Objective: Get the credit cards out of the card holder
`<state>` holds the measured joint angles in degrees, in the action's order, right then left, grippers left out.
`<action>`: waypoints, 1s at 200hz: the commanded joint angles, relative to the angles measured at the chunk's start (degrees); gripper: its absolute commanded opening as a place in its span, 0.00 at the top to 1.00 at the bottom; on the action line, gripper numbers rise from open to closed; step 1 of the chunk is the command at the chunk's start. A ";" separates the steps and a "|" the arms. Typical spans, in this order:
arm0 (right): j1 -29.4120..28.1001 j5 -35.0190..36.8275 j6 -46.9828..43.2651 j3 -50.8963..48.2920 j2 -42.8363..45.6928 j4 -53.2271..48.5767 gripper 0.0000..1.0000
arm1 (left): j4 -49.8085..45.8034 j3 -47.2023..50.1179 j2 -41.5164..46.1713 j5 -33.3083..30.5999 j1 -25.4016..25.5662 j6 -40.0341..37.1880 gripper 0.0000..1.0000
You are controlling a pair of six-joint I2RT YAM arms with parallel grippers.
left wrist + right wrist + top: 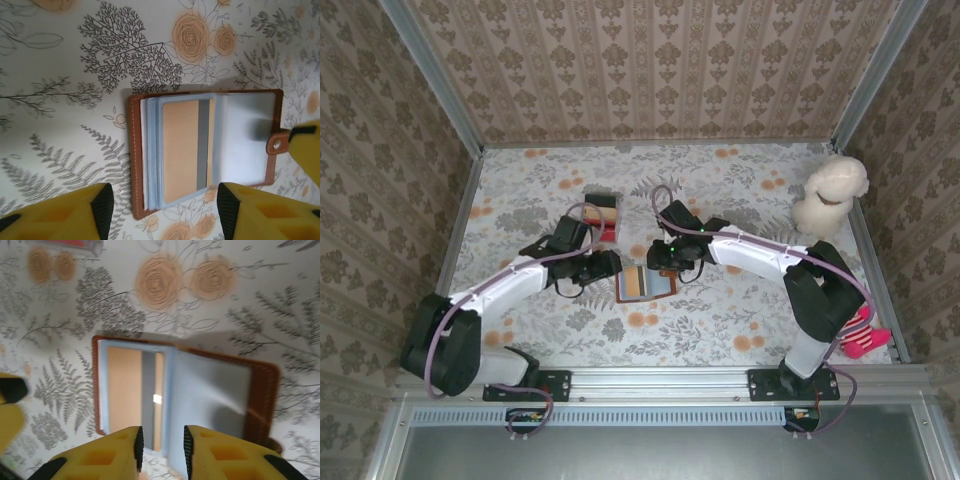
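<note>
left wrist view: left gripper (pixel 164 202) spread wide, holding nothing, at the bottom of the frame.
just above, the card holder (pixel 134 150) lies open mid-frame, a tan-orange credit card (pixel 180 150) in its left pocket. right wrist view, bottom centre: right gripper (pixel 161 440) nearly closed over the holder's lower edge, hold unclear.

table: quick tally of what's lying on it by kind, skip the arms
card holder, lying open: 1
credit card, tan-orange, in a pocket of it: 1
red-and-cream striped box: 1
cream plush toy: 1
red-and-pink striped thing at the right edge, too small to name: 1
total: 5
</note>
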<state>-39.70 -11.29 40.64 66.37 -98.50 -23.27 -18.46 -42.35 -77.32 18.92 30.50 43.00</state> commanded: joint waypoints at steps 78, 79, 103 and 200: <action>-1.60 -5.11 3.32 0.82 -4.55 3.26 0.74 | 5.16 -3.11 -8.41 -7.74 5.96 8.24 0.74; -1.60 -5.17 3.27 0.80 -4.66 3.29 0.74 | 5.31 -3.06 -8.48 -7.70 5.97 8.32 0.75; -1.47 -6.46 3.13 0.87 -6.27 3.81 0.79 | 6.47 -2.59 -9.73 -6.93 6.01 8.94 0.80; -0.11 -6.37 0.75 0.69 -9.36 2.46 0.83 | 9.75 2.14 -12.24 -5.63 5.97 11.49 0.91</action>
<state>-40.16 -16.84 42.46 66.37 -106.08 -19.84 -8.45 -42.09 -89.30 13.67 36.36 53.19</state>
